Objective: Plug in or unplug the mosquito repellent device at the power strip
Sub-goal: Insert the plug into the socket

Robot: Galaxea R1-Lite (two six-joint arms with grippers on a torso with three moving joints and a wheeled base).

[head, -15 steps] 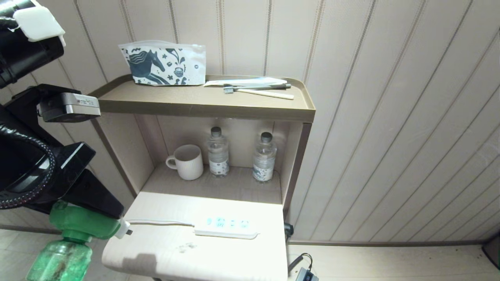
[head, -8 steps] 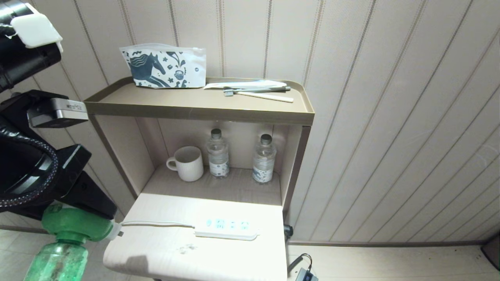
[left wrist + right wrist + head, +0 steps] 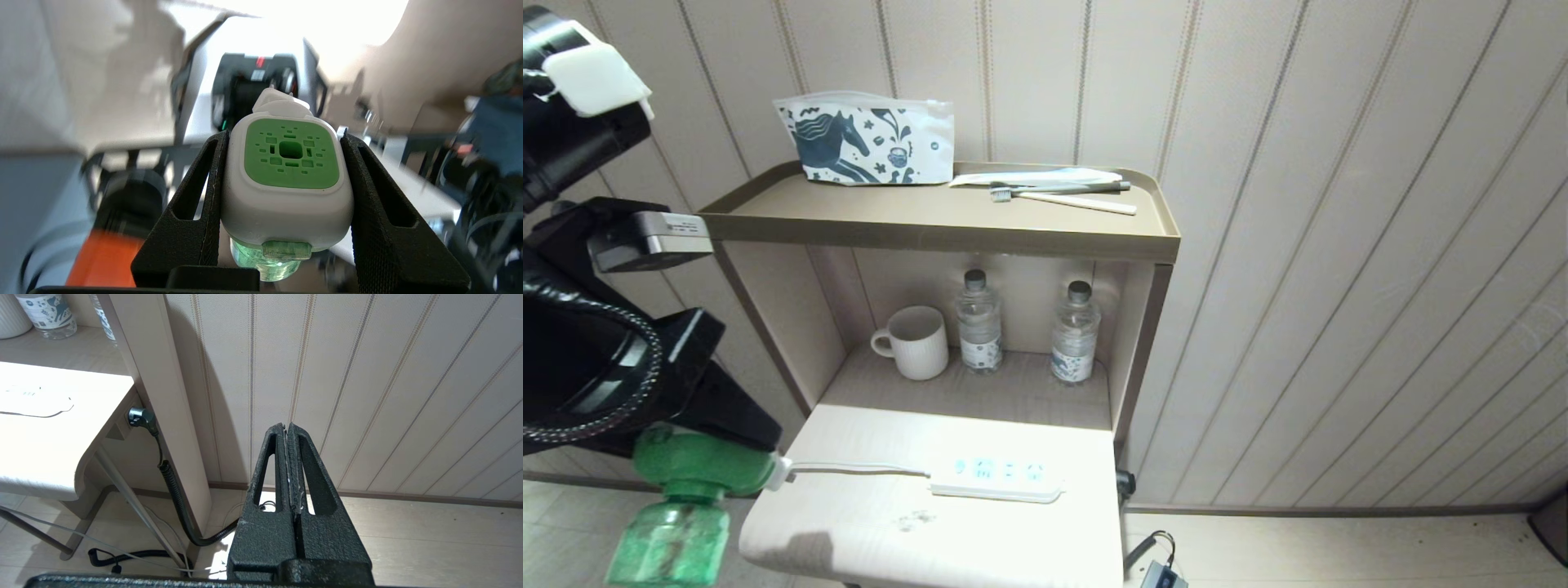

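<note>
The left end effector (image 3: pixel 286 171) clamps the mosquito repellent device (image 3: pixel 686 482) by its head, now nearer the surface (image 3: pixel 866 531) edge than a second ago — unplugged, approaching the power strip (image 3: pixel 996 478). In the shelf niche: mug (image 3: pixel 915 341), two water bottles (image 3: pixel 978 322). The right end effector (image 3: pixel 288 465) — pressed closed — hangs empty.

Your right gripper (image 3: pixel 289 430) has its fingers pressed together, facing the panelled wall (image 3: pixel 367 375); the table (image 3: pixel 41 457) lies off to its side.
</note>
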